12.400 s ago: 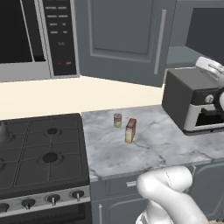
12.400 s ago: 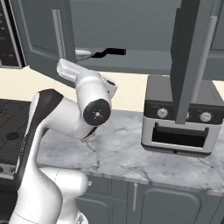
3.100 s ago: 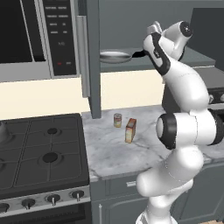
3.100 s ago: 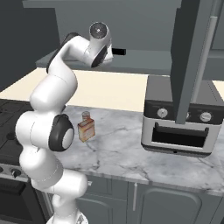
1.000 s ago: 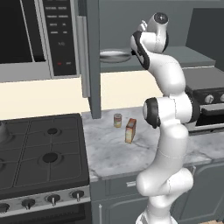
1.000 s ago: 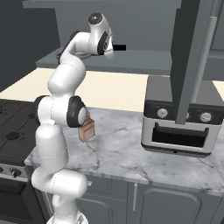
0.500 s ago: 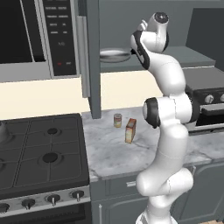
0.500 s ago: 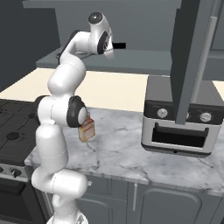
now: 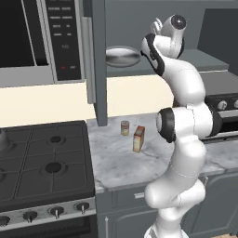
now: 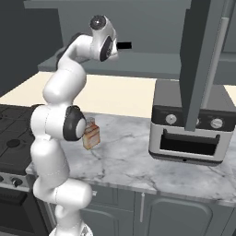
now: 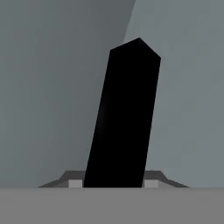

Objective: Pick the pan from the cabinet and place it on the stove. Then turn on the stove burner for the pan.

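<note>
The pan, a shallow steel disc, is held up off the shelf of the open cabinet. Its black handle sticks out past my hand in the right base view. The arm reaches up to shelf height, and my gripper sits at the handle. In the hand view the handle rises straight out from between the gripper, and both fingertips press against its sides, so the gripper is shut on it. The stove lies low on the left, with its larger stove burner bare.
The cabinet's left door hangs open beside the microwave; the right door hangs over the toaster oven. A small can and a box stand on the marble counter.
The fingers have closed in on the pan's handle over the last second. The arm has drawn back a little, and the pan has tilted with it.
</note>
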Tool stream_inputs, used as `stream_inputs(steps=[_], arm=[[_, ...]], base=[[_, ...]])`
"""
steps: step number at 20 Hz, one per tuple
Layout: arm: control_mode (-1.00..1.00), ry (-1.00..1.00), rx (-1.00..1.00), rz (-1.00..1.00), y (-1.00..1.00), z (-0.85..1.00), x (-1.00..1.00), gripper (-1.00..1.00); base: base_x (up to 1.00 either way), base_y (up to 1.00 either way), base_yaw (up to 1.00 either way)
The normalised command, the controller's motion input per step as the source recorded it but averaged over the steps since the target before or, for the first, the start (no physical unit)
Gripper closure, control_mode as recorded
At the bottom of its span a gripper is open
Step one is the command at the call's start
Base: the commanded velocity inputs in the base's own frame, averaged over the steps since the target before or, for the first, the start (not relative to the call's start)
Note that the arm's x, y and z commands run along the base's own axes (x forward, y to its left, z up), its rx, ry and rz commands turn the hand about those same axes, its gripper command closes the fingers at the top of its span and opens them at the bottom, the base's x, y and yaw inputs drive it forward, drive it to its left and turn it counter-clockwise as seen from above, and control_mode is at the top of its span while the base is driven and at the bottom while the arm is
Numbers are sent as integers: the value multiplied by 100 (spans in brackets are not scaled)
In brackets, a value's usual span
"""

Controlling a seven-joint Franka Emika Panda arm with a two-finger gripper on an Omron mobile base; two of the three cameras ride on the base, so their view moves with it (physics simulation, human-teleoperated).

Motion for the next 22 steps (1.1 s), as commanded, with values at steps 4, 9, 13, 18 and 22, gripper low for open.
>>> stream_inputs(steps=[4, 9, 13, 18, 22], arm=[[-100, -17, 6, -1, 0, -2, -86, 100], [-100, -13, 6, 0, 0, 0, -100, 100], [-100, -8, 5, 0, 0, 0, -100, 100], [-100, -5, 2, 0, 0, 0, -100, 100], [-100, 0, 0, 0, 0, 0, -97, 100]], base=[[0, 0, 0], [0, 0, 0], [0, 0, 0], [0, 0, 0], [0, 0, 0]])
